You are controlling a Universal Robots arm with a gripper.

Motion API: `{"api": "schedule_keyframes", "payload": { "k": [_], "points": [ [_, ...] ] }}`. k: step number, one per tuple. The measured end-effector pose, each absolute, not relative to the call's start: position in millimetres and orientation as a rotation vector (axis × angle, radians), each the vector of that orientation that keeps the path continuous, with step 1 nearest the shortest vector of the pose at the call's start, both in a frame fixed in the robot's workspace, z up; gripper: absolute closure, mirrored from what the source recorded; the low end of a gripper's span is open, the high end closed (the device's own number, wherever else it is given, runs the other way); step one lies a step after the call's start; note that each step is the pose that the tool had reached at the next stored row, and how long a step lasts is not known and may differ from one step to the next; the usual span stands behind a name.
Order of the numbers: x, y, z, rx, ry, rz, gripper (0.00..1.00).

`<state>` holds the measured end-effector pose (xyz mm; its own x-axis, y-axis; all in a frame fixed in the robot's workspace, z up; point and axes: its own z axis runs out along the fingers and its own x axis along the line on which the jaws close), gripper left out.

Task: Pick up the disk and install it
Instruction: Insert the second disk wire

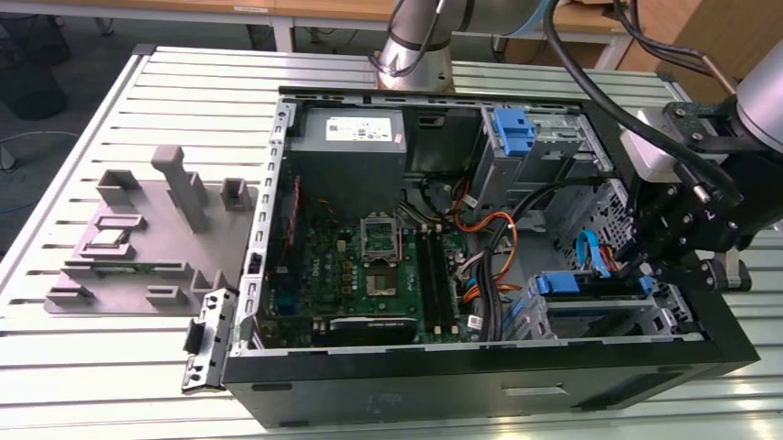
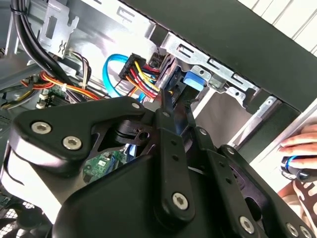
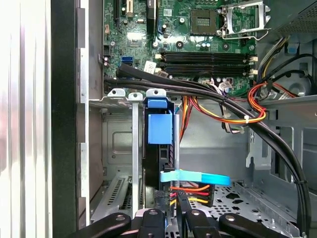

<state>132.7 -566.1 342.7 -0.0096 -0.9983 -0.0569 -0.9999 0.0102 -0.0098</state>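
Several cables crowd the open computer case (image 1: 490,367): black ones, an orange-red bundle (image 3: 247,106) and a flat blue cable (image 3: 195,177). At about four o'clock in the exterior view, the gripper (image 1: 655,261) hangs over the drive cage. The disk (image 3: 159,134) stands on edge in that cage, blue frame uppermost. Its fingers (image 3: 179,208) look slightly open just beside the disk's connector end, among the yellow and red wires. A person's hand (image 2: 299,148) rests outside the case.

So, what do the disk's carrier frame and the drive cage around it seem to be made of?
The disk's carrier frame looks like blue plastic: uniform colour, a soft matte sheen, moulded edges. The drive cage looks like bare sheet metal, probably steel: grey, dull reflections, with punched holes and folded tabs. The gripper sits at the disk's end, near the cables.
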Motion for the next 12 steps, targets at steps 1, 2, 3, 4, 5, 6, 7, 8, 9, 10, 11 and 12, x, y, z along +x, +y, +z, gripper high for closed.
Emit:
{"api": "schedule_keyframes", "payload": {
  "k": [1,2,3,4,5,6,7,8,9,10,11,12],
  "points": [
    [132.7,-566.1,343.1,-2.177,2.198,0.051,0.76],
    [132.7,-566.1,343.1,-2.177,2.198,0.051,0.76],
    [132.7,-565.8,343.4,-2.177,2.199,0.051,0.76],
    [132.7,-565.5,343.4,-2.177,2.198,0.051,0.76],
    [132.7,-565.5,343.4,-2.177,2.198,0.051,0.76],
    [132.7,-565.5,343.4,-2.177,2.198,0.051,0.76],
    [132.5,-565.5,343.4,-2.177,2.198,0.051,0.76],
    [132.0,-565.5,343.4,-2.177,2.198,0.051,0.76],
    [131.6,-565.4,343.4,-2.177,2.198,0.051,0.76],
    [131.0,-565.4,343.4,-2.177,2.198,0.051,0.76],
    [130.4,-565.3,343.4,-2.177,2.198,0.050,0.76],
    [130.1,-565.3,343.4,-2.176,2.198,0.051,0.76]
  ]
}}
